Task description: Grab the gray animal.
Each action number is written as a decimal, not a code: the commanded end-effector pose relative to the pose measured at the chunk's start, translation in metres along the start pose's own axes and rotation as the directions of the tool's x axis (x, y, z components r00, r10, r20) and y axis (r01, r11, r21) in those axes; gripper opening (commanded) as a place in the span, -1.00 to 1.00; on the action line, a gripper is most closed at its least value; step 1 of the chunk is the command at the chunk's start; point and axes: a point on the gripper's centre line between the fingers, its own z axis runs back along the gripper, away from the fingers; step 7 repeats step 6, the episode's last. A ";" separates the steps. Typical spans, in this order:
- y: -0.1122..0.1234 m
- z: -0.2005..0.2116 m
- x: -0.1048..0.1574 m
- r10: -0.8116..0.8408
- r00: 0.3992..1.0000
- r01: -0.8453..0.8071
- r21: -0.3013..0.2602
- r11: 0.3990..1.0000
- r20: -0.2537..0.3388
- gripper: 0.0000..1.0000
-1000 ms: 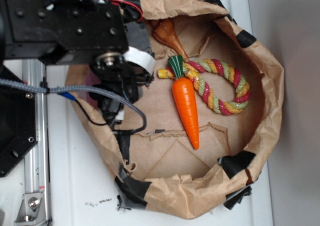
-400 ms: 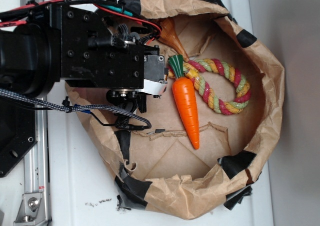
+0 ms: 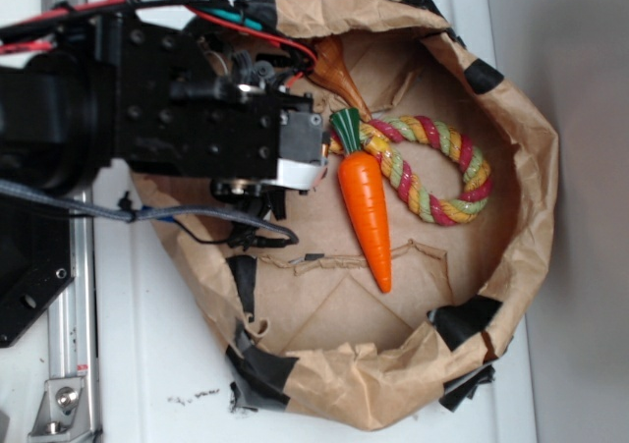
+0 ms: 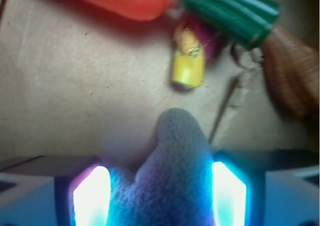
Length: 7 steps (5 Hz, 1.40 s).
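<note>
Arm has shifted slightly left since 0.4 s ago.
Gripper jaws closed against the gray animal; carrot lies apart, untouched.

The gray animal is a soft, fuzzy gray plush, seen only in the wrist view. It sits squarely between the two lit fingers of the gripper, its sides right against both of them. One rounded, ear-like lobe pokes out past the fingertips over the brown paper floor. Its lower part runs out of frame. In the exterior view the arm hides it completely.
</note>
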 end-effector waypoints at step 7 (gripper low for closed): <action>-0.008 0.157 0.057 0.167 0.946 -0.103 -0.233 0.967 0.277 -1.00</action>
